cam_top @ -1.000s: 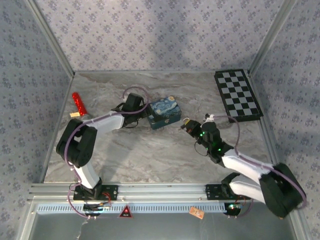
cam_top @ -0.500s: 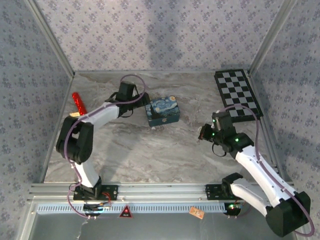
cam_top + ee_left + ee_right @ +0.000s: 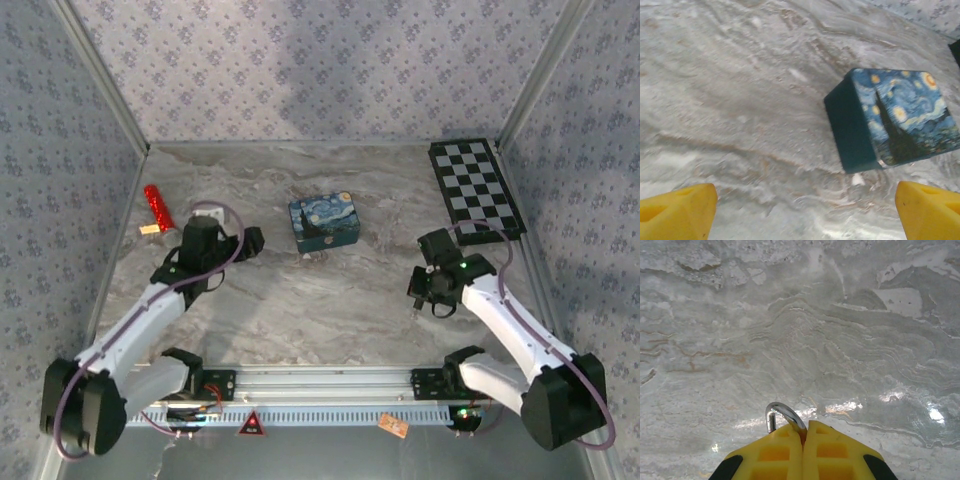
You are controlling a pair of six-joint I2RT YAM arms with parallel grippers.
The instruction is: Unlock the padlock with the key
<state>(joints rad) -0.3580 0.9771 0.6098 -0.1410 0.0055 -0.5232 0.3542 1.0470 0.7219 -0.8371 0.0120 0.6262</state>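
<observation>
padlock [image 3: 782, 413]: got pinched by its shackle, over the right side of the counter [image 3: 330, 305]
right end effector [image 3: 802, 429]: clamped tight on it
left end effector [image 3: 805, 207]: hung spread wide, facing the starry box [image 3: 900, 120]

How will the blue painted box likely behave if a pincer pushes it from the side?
The box sits flat on a broad base with flat sides, so it would probably slide rather than tip or roll. The table is glossy, so it may slide easily and perhaps turn if pushed off-centre. Its straight edges suggest a stiff shell; weight cannot be told.
</observation>
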